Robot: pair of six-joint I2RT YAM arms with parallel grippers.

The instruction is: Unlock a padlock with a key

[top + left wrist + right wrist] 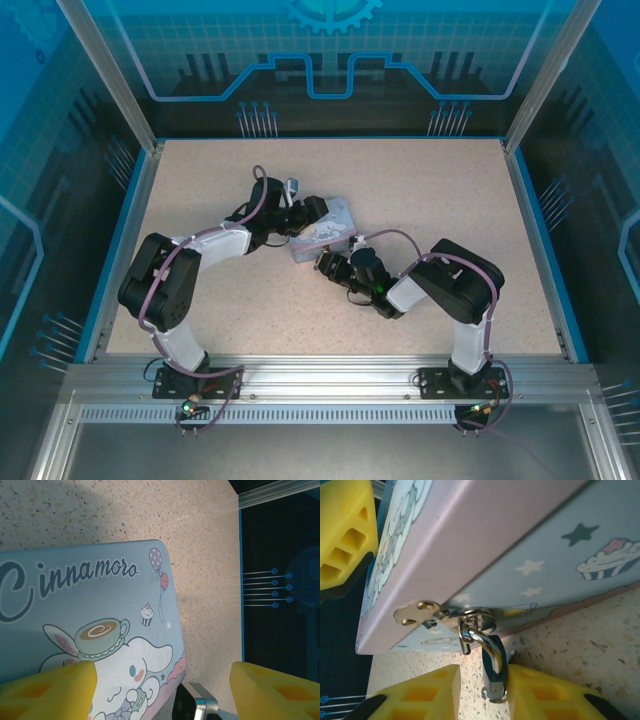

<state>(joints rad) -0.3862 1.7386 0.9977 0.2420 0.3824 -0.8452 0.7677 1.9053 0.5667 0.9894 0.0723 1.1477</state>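
My left gripper [160, 692] hangs with its jaws spread wide and grasping nothing. One finger is over the pictured lid of the tin [75, 610], the other over bare table [210, 555] beyond the tin's rounded corner. The padlock [495, 667] hangs at the tin's side wall, its shackle [479, 639] threaded through the metal hasp [420, 611], its body pointing down towards the table. My right gripper [483, 680] comes in low along the table with the padlock's body between its jaws. One finger seems to touch the body and a gap shows on the other side, so the jaws are not clenched on it. A small silver ring [492, 696] sits at the padlock's lower end. The tin's wall stands right behind the padlock, crowding my approach.
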